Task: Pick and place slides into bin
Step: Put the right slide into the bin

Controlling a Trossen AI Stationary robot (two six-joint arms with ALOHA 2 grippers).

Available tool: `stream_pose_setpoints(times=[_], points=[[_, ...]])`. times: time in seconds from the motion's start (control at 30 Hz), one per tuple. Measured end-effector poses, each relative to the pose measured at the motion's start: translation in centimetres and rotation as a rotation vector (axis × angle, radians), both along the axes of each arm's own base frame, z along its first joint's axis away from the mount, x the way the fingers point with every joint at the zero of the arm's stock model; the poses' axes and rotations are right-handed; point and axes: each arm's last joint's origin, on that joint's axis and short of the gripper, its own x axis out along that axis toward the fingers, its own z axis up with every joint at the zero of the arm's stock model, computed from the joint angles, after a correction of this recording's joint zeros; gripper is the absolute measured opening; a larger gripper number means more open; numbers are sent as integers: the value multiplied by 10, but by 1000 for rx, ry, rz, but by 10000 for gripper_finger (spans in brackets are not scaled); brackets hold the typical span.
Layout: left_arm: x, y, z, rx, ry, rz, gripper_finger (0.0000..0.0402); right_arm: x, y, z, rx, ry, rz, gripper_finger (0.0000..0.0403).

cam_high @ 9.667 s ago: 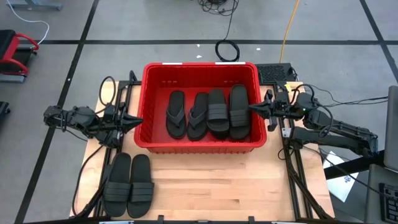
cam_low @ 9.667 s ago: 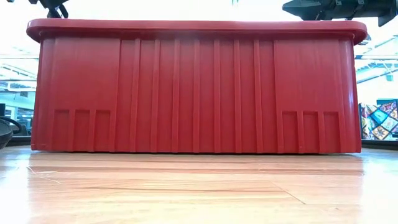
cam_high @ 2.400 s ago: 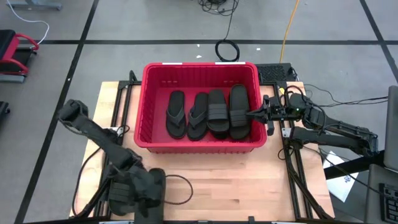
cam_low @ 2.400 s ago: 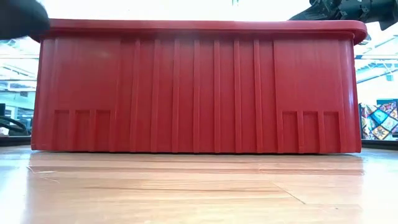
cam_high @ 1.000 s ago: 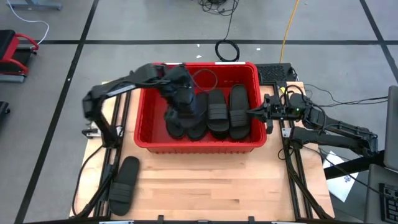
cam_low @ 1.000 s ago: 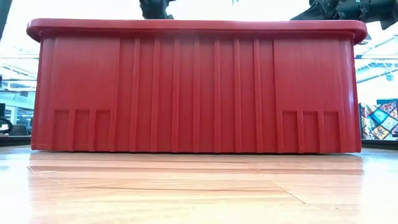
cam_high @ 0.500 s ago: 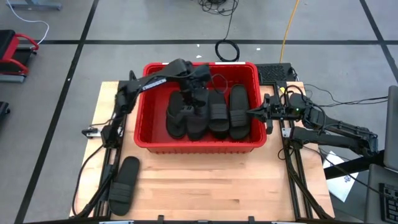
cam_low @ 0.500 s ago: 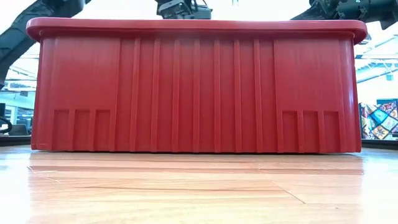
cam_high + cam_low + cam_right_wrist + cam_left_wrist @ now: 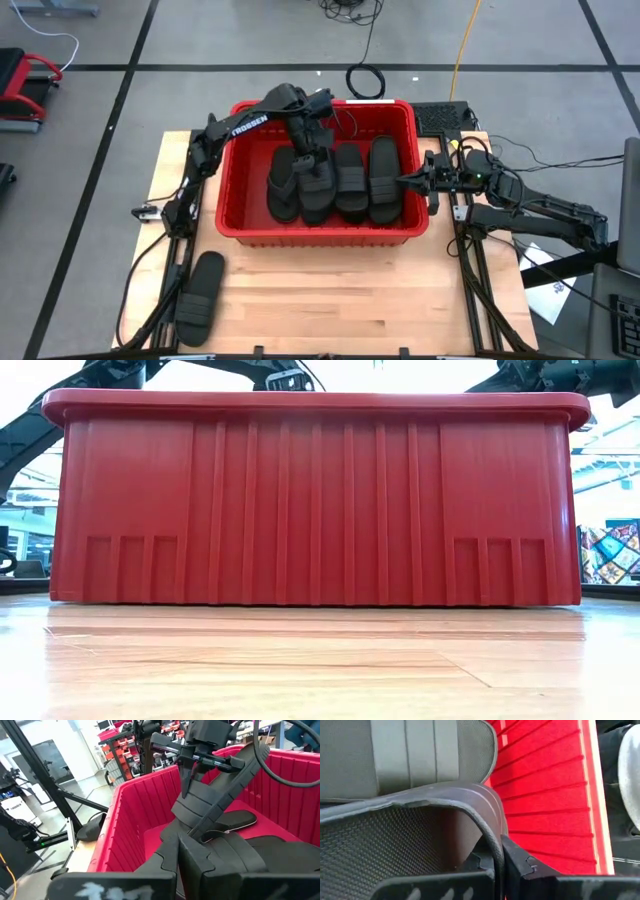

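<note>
One slide lies on the counter at the front left. Inside the red bin, the left hand grips a slide by its edge, tilted above four others. The right hand waits clenched and empty over the bin's right rim.

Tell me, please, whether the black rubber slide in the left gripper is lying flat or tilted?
Tilted. The right wrist view shows the black rubber slide slanting down from the left gripper, which is shut on it, onto the slides in the red plastic bin.
</note>
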Motion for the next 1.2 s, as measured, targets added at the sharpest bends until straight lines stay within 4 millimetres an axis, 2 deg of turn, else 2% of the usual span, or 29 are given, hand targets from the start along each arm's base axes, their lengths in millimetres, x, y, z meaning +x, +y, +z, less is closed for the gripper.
stream_pose_setpoints(times=[0.2,0.47,0.7,1.2], points=[[-2,-4,3,14,-14,-27,0,0,0,2,20,-21,-4,0],[3,-19,-19,121,44,-165,0,0,-1,5,4,-50,-23,0],[7,-32,-31,115,38,-258,1,0,-1,5,6,-50,-26,0],[2,-23,-74,71,93,-233,1,0,-1,5,16,-50,-23,0]])
